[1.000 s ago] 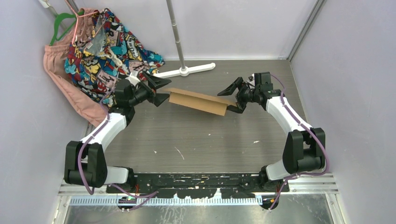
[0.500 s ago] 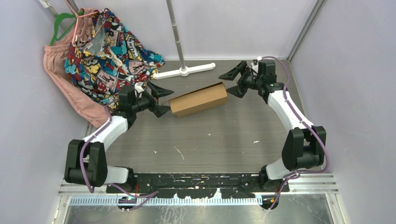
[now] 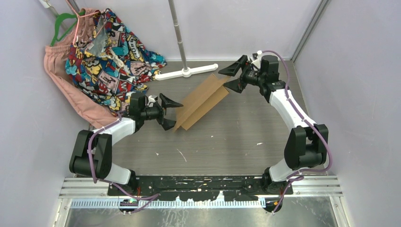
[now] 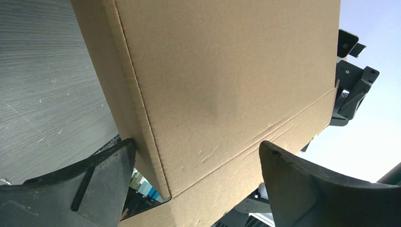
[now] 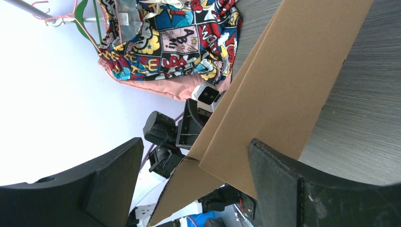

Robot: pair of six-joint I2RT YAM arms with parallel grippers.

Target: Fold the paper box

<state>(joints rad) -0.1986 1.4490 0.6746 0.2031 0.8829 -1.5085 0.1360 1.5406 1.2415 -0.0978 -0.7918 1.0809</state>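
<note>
My left tool (image 3: 178, 116) gaped wide around one end of the cardboard box (image 3: 203, 101). My right tool (image 3: 222, 80), also open, straddled the other.

Comic-print garment (image 3: 111, 47), white stand (image 3: 187, 72)

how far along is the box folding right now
Not finished yet, it seems. Done: the paper box looks like an open, partly folded channel, with flaps sticking out. In hand: the left gripper and right gripper straddle its opposite ends, jaws open, with the box tipped above the table. Left: probably folding it closed, then laying it flat and backing the arms away.
</note>
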